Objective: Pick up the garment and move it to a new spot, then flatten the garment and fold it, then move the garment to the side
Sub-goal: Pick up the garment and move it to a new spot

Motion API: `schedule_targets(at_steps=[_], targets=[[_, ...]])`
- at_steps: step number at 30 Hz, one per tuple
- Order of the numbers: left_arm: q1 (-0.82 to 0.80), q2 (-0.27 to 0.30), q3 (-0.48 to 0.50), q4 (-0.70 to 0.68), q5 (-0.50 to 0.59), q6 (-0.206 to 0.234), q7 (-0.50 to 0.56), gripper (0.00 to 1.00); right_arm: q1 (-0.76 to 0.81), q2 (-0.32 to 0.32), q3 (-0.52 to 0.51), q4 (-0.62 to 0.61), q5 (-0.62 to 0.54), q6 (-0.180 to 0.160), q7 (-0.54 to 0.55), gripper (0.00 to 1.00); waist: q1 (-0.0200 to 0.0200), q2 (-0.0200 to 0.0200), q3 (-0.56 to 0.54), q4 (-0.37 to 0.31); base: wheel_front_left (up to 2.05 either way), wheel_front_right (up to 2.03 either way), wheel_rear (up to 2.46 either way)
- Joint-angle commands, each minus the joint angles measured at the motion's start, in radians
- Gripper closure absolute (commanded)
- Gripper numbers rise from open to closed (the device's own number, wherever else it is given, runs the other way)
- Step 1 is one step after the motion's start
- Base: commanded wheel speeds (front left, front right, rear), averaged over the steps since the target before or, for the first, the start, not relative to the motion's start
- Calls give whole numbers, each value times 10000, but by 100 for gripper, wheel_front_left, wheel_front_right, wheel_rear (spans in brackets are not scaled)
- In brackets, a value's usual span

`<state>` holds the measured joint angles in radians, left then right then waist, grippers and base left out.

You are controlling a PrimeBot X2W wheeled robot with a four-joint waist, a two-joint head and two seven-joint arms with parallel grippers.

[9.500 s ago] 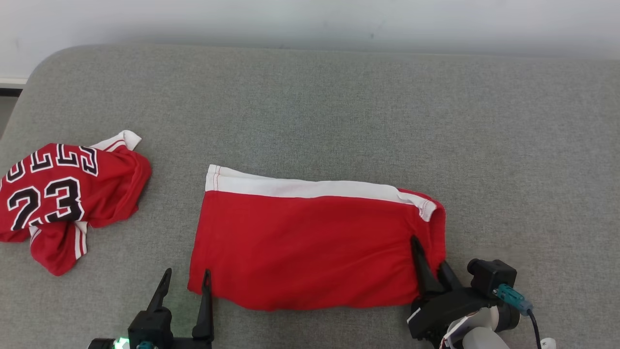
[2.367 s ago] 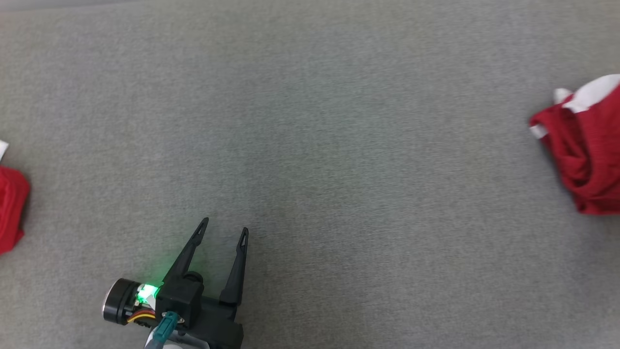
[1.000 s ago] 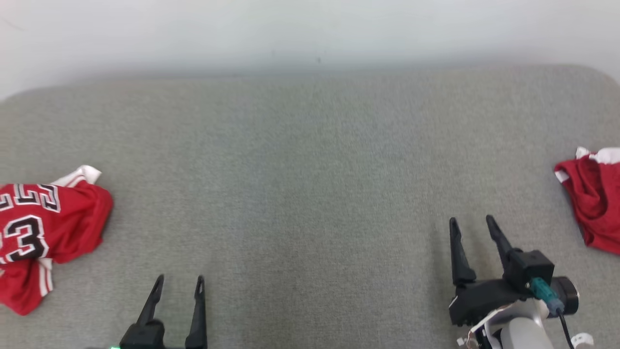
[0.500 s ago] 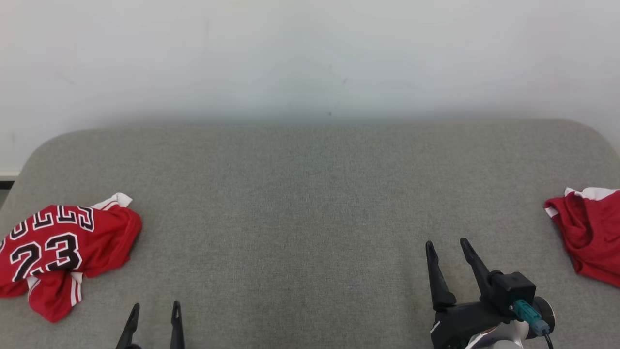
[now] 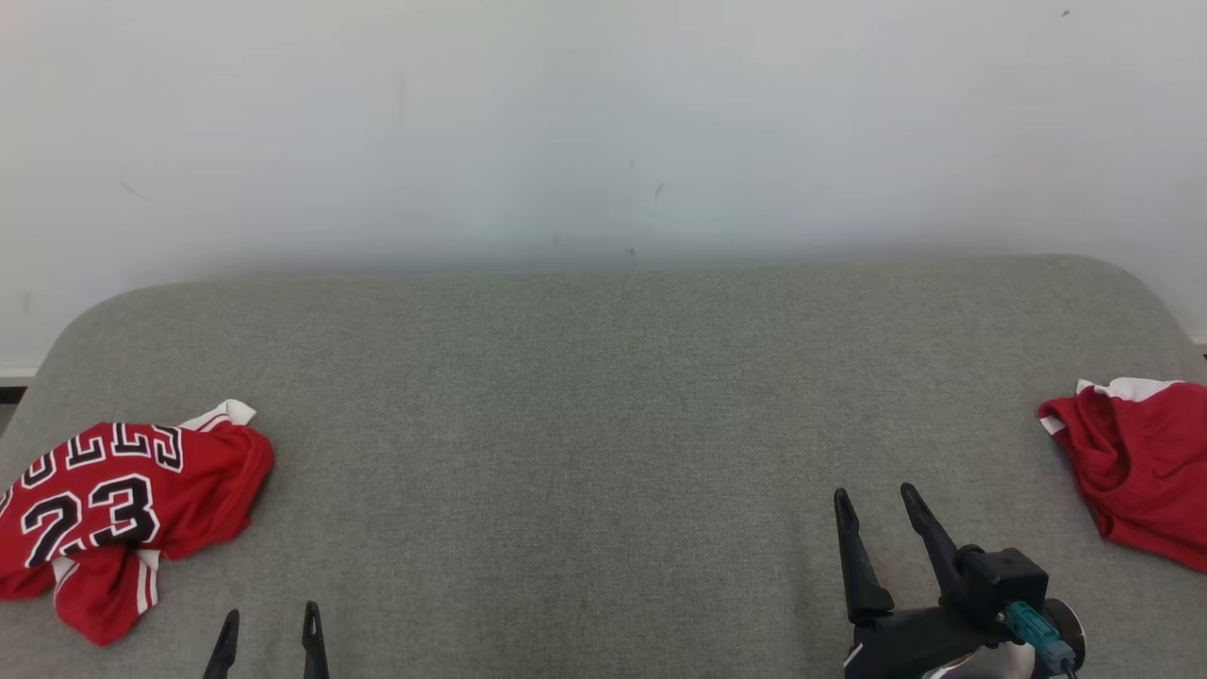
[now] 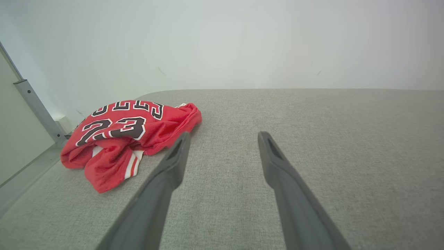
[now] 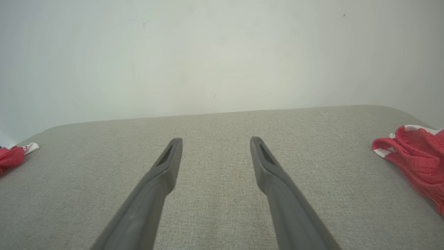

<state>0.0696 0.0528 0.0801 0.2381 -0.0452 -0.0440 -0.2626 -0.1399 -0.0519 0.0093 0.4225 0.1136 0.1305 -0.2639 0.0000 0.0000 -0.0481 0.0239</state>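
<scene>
The garment (image 5: 123, 505), a red jersey with black "23" and lettering outlined in white, lies crumpled at the left end of the grey surface. It also lies left of my left fingers (image 6: 166, 173) in the left wrist view (image 6: 128, 133), and its edge (image 7: 12, 154) peeks in at the far left of the right wrist view. My left gripper (image 5: 269, 622) stands open at the bottom left, to the right of the jersey and apart from it. My right gripper (image 5: 872, 505) stands open at the lower right with nothing between its fingers (image 7: 215, 140).
A darker red garment with white edging (image 5: 1136, 462) lies bunched at the right edge, also in the right wrist view (image 7: 412, 152). The grey padded surface (image 5: 603, 405) ends at a white wall behind. A metal frame post (image 6: 34, 109) stands left of it.
The head camera has tilted up, so the wall takes more of the picture. The left gripper sits lower in view. The jersey lies where it was, but the other garment has moved from the middle to the right edge.
</scene>
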Motion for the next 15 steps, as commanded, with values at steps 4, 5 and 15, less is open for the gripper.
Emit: schedule_targets(at_steps=[4,5,15], targets=[[79,-27,41,-58,12,-17,-32,0,92,22,-3,15,-32,2,0,0,0,0,80,11,0,0,0],[62,-27,40,-56,12,-20,-32,0,97,23,-3,24,-20,2,0,0,0,0,100,27,0,0,0],[-56,-27,-62,14,39,32,-32,0,18,24,432,169,-93,2,0,0,0,0,340,873,0,0,0]])
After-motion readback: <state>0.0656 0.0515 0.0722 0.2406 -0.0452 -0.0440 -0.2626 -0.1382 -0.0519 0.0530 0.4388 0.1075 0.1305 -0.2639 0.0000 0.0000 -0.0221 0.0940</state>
